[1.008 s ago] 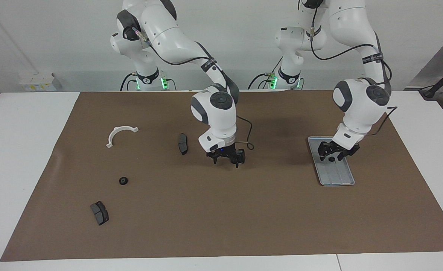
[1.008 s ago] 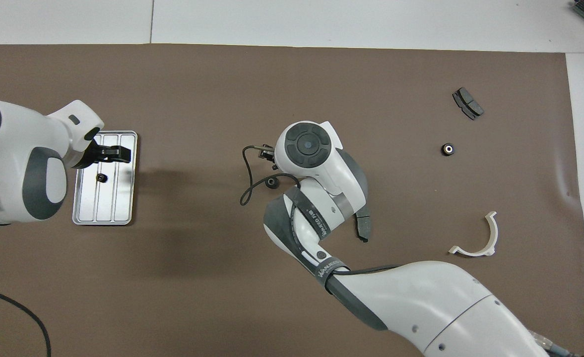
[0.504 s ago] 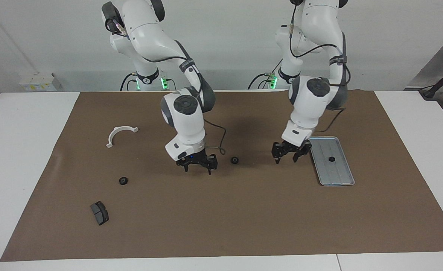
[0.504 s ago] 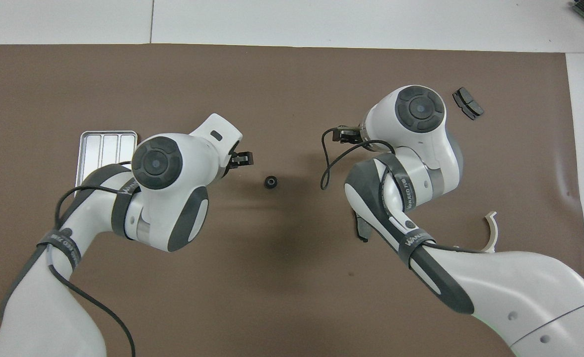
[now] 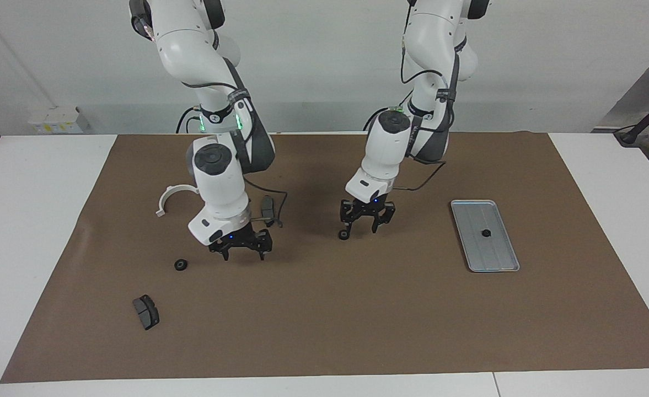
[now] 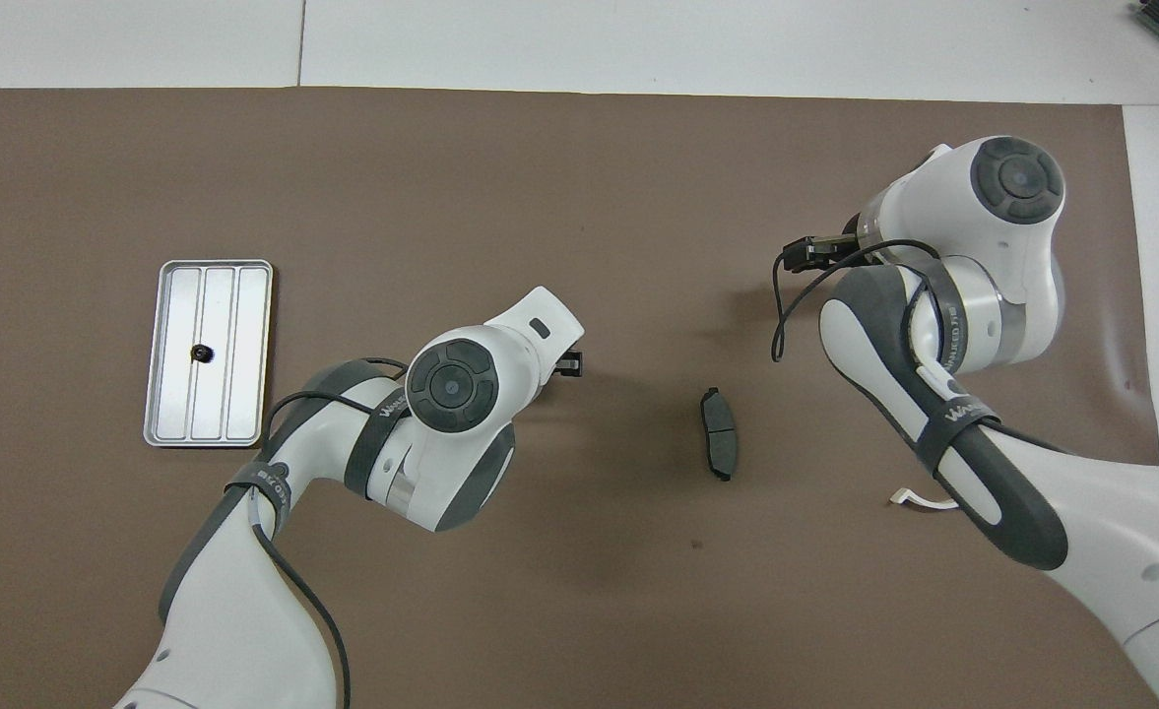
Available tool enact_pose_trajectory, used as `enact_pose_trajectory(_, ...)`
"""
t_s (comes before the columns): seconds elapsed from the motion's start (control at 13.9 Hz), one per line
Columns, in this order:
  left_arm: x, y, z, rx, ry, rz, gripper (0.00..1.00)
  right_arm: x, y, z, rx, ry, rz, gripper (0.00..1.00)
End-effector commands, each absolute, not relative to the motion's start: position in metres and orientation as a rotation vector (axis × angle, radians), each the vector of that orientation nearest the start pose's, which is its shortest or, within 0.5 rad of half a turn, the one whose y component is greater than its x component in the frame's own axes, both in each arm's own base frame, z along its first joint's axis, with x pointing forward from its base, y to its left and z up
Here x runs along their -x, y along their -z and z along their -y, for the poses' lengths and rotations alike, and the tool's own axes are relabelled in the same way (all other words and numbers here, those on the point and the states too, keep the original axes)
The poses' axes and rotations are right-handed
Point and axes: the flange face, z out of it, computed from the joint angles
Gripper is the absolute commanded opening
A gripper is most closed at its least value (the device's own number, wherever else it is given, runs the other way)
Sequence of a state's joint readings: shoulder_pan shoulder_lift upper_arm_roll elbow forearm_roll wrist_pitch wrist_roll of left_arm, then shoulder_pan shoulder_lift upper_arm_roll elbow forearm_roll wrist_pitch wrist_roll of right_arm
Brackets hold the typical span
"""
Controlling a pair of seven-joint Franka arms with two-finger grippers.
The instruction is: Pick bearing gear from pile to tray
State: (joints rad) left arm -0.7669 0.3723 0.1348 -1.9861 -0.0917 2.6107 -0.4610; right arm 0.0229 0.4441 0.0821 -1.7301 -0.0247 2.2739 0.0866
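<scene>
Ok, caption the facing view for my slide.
Left gripper reaches a gear mid-table; one gear lies in the tray.

One small black gear [image 6: 203, 353] lies in the tray [image 6: 244, 295], well apart from a brake pad [image 6: 719, 445].

Left arm hides gear [image 5: 344, 235] overhead; right arm hides most of bracket [image 6: 919, 500].

Both arms reach out over the mat [image 5: 357, 309], wrists bent so the grippers point straight down. The left gripper [image 5: 366, 220] hangs low above the mat's middle, fingers spread. The right gripper [image 5: 241, 251] hangs low nearer the right arm's end of the mat, fingers spread wide.
</scene>
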Motion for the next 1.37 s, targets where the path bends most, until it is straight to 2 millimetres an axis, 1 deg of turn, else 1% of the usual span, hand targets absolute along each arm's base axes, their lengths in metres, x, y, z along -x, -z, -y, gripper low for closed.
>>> enact_pose_trajectory(0.0, -0.506, -0.301, 0.378, 3.252, 0.362, -0.212, 0.68, -0.671, -0.318, -0.042, 3.072, 0.134, 0.058, 1.00)
enact_pose_trajectory(0.14, -0.505, -0.298, 0.378, 3.249, 0.357, -0.216, 0.62, -0.672, -0.306, -0.024, 3.074, 0.132, 0.055, 1.00)
enact_pose_trajectory(0.29, -0.499, -0.293, 0.383, 3.243, 0.344, -0.238, 0.58, -0.670, -0.302, -0.019, 3.075, 0.113, 0.041, 1.00)
enact_pose_trajectory(0.36, -0.497, -0.292, 0.385, 3.242, 0.339, -0.243, 0.57, -0.668, -0.299, -0.011, 3.076, 0.102, 0.020, 1.00)
enact_pose_trajectory(0.43, -0.495, -0.291, 0.386, 3.241, 0.335, -0.250, 0.54, -0.667, -0.299, -0.006, 3.076, 0.100, 0.010, 1.00)
enact_pose_trajectory(0.5, -0.494, -0.290, 0.386, 3.240, 0.332, -0.252, 0.50, -0.666, -0.296, -0.002, 3.078, 0.098, 0.005, 1.00)
enact_pose_trajectory(0.65, -0.494, -0.290, 0.386, 3.240, 0.332, -0.250, 0.43, -0.662, -0.289, 0.000, 3.078, 0.077, -0.001, 1.00)
enact_pose_trajectory(0.72, -0.494, -0.290, 0.386, 3.240, 0.330, -0.252, 0.37, -0.658, -0.285, 0.004, 3.078, 0.061, -0.013, 1.00)
enact_pose_trajectory(0.79, -0.494, -0.289, 0.386, 3.238, 0.324, -0.252, 0.31, -0.658, -0.286, 0.009, 3.079, 0.061, -0.023, 1.00)
enact_pose_trajectory(0.86, -0.493, -0.289, 0.386, 3.237, 0.319, -0.252, 0.25, -0.656, -0.286, 0.009, 3.080, 0.049, -0.020, 1.00)
enact_pose_trajectory(0.94, -0.493, -0.289, 0.385, 3.237, 0.317, -0.252, 0.19, -0.655, -0.286, 0.010, 3.080, 0.035, -0.022, 0.96)
enact_pose_trajectory(1.01, -0.494, -0.290, 0.385, 3.236, 0.314, -0.249, 0.16, -0.655, -0.288, 0.010, 3.081, 0.033, -0.023, 0.85)
enact_pose_trajectory(1.08, -0.501, -0.293, 0.380, 3.240, 0.321, -0.224, 0.13, -0.655, -0.288, 0.010, 3.082, 0.021, -0.021, 0.70)
enact_pose_trajectory(1.15, -0.508, -0.297, 0.375, 3.242, 0.318, -0.196, 0.10, -0.654, -0.289, 0.010, 3.084, 0.011, -0.018, 0.52)
enact_pose_trajectory(1.22, -0.521, -0.304, 0.366, 3.241, 0.307, -0.159, 0.08, -0.654, -0.291, 0.010, 3.086, 0.009, -0.016, 0.34)
enact_pose_trajectory(1.3, -0.539, -0.316, 0.351, 3.234, 0.277, -0.105, 0.06, -0.653, -0.290, 0.011, 3.086, -0.010, -0.016, 0.15)
